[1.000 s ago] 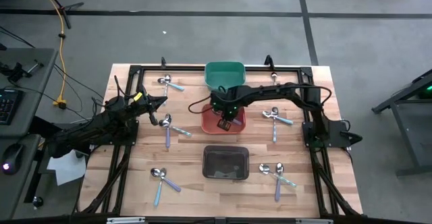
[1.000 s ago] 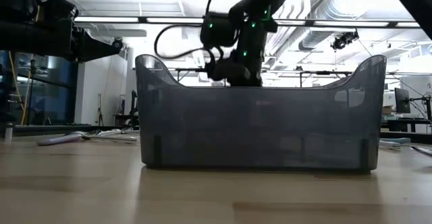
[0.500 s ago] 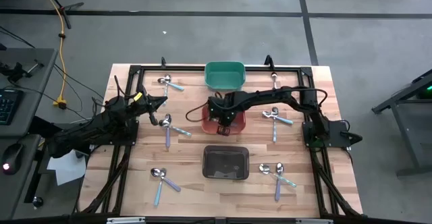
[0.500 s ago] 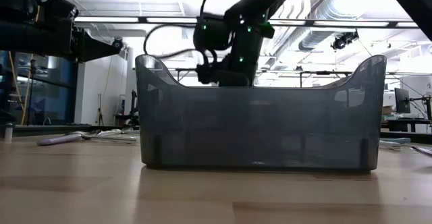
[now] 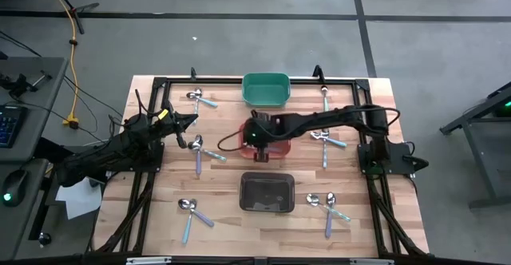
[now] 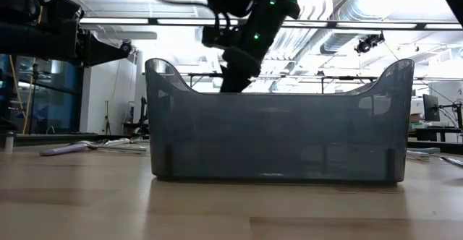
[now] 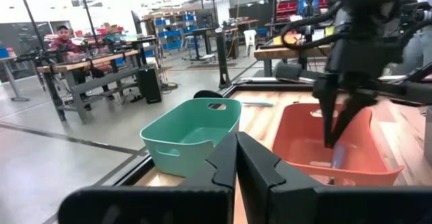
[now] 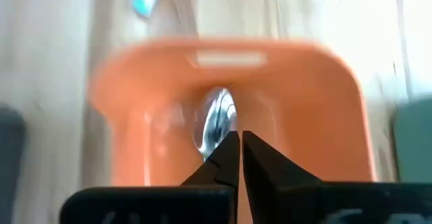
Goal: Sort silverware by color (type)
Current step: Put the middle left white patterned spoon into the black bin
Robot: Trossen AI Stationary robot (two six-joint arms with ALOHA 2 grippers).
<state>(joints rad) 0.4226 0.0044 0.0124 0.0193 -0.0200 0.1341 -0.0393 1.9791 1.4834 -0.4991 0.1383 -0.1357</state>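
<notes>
My right gripper (image 5: 257,140) hangs over the red-orange bin (image 5: 278,148), fingers pointing down, shut and empty above a small spoon. In the right wrist view the spoon's shiny bowl (image 8: 216,126) shows just past the fingertips, inside the red-orange bin (image 8: 135,96). In the left wrist view the spoon's pale handle (image 7: 337,158) shows right below those fingertips. My left gripper (image 5: 194,120) waits shut at the table's left. Other spoons lie flat on the table in pairs at left (image 5: 197,149), near left (image 5: 190,211), right (image 5: 327,141) and near right (image 5: 329,207). My right gripper holds nothing between its two fingertips (image 7: 332,133), pointing down. The spoon lies on the floor of the red-orange bin.
The green bin (image 5: 265,89) stands at the far edge, and the black bin (image 5: 267,193) sits on the near side of the red-orange one. More spoons lie far left (image 5: 200,99) and far right (image 5: 323,96). People sit at benches in the room beyond.
My right gripper dipped low over the red-orange bin, then rose higher above it and shifted a little toward the table's left edge. The left arm has kept still.
</notes>
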